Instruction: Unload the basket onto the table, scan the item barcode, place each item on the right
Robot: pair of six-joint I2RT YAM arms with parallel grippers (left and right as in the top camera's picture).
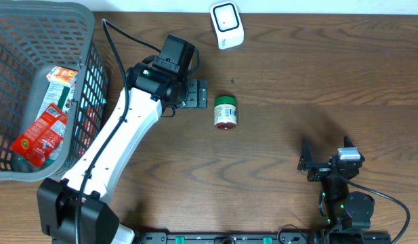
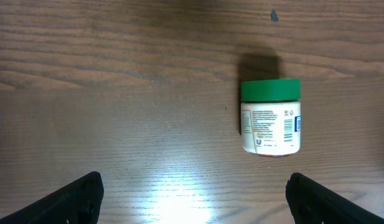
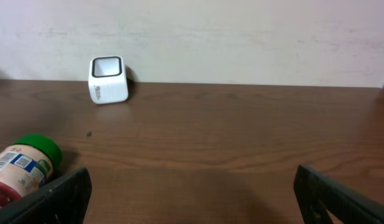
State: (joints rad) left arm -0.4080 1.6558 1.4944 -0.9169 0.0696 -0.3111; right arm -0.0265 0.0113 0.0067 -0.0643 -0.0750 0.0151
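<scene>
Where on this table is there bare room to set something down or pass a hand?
Widest bare patch: the table's right half, bordered by the jar, the scanner and the right gripper. A smaller one: between the jar and the table's near edge. Crowded at left: basket, left arm, and left gripper beside the jar.

A grey mesh basket (image 1: pixel 93 62) at the wooden table's (image 1: pixel 297 81) left edge holds red packets (image 1: pixel 39 135).

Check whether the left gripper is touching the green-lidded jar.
Apart. In the left wrist view, the left gripper stands open, and bare table shows between both fingers and the green-lidded jar lying ahead of them.
</scene>
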